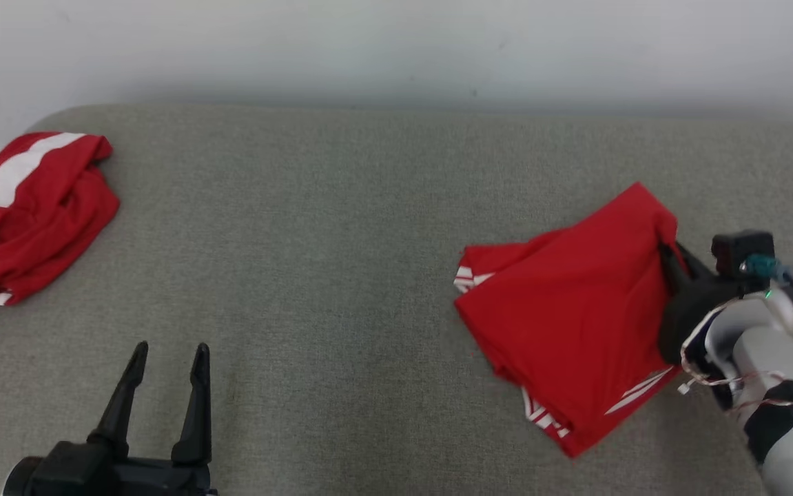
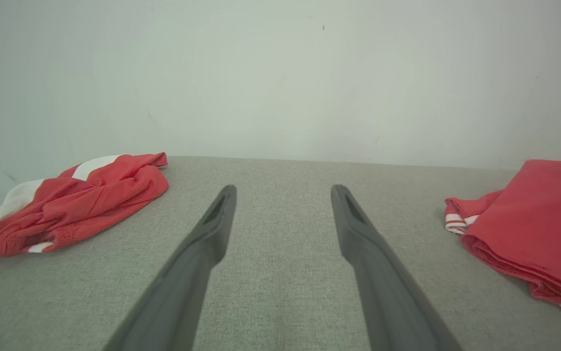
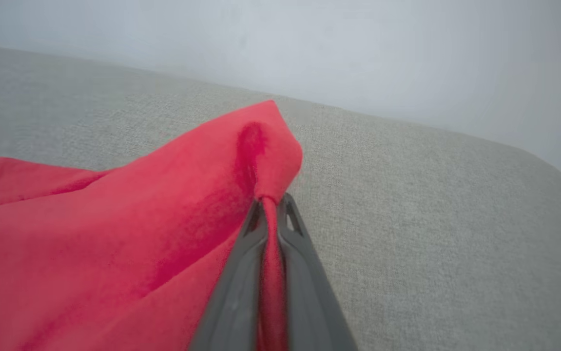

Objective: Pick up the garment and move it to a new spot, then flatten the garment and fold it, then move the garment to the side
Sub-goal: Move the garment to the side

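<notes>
A red garment (image 1: 568, 317) with white stripes lies folded on the right of the grey table (image 1: 341, 207). Its right edge is lifted into a peak. My right gripper (image 1: 672, 258) is shut on that edge, and in the right wrist view the red cloth (image 3: 212, 204) is pinched between the two fingers (image 3: 241, 273) of the right gripper (image 3: 270, 202). The same garment (image 2: 529, 219) lies at the right in the left wrist view. My left gripper (image 1: 169, 358) stands open at the lower left, over bare table, with nothing between its fingers (image 2: 197, 253).
A second red garment (image 1: 24, 207) with a broad white band lies bunched at the table's far left edge, also in the left wrist view as a crumpled garment (image 2: 70, 200). A pale wall (image 1: 396, 48) runs behind the table. The table's far right corner (image 3: 543, 170) is rounded.
</notes>
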Controlling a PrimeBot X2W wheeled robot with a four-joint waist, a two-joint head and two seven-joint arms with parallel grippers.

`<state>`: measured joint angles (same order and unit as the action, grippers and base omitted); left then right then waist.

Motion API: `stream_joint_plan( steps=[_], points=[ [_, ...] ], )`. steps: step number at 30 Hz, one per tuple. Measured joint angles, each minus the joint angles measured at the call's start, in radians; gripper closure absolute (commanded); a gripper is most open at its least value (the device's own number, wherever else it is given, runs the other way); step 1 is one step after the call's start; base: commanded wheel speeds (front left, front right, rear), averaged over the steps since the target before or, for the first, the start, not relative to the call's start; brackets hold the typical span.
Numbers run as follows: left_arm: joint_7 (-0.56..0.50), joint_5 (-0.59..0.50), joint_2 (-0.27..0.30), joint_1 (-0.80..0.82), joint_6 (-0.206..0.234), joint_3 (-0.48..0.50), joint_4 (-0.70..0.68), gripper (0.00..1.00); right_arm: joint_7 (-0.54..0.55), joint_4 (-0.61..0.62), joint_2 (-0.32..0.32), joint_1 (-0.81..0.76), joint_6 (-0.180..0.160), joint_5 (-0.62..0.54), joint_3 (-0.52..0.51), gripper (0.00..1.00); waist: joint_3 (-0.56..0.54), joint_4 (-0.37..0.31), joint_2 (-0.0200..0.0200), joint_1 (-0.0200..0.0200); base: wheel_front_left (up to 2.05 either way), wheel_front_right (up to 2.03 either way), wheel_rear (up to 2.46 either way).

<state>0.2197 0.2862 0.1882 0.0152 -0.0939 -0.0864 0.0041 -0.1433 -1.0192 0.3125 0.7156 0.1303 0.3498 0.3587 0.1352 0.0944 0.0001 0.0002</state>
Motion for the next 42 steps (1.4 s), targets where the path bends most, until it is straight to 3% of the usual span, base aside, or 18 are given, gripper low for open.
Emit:
stream_joint_plan(
  steps=[12, 26, 34, 42],
  points=[
    [0.018, -0.032, 0.074, 0.079, 0.002, 0.029, -0.090, 0.00, -0.016, 0.014, 0.153, 0.236, 0.000, 0.017, 0.062, 1.00, 0.180, -0.117, 0.0000, 0.0000, 0.00, 0.00, 0.00],
    [-0.046, -0.047, 0.154, 0.121, 0.006, 0.048, -0.210, 0.00, -0.022, 0.026, 0.234, 0.425, 0.000, 0.018, 0.097, 1.00, 0.351, -0.305, 0.0001, 0.0000, 0.00, 0.00, 0.00],
    [-0.063, -0.047, 0.173, 0.117, 0.015, 0.058, -0.258, 0.00, 0.002, 0.016, 0.260, 0.510, 0.000, 0.015, 0.120, 1.00, 0.428, -0.350, 0.0001, 0.0000, 0.00, 0.00, 0.00],
    [-0.063, -0.044, 0.180, 0.113, 0.024, 0.063, -0.280, 0.00, 0.016, -0.019, 0.287, 0.572, 0.000, 0.006, 0.131, 1.00, 0.453, -0.345, 0.0000, -0.0003, 0.00, 0.00, 0.00]
  ],
)
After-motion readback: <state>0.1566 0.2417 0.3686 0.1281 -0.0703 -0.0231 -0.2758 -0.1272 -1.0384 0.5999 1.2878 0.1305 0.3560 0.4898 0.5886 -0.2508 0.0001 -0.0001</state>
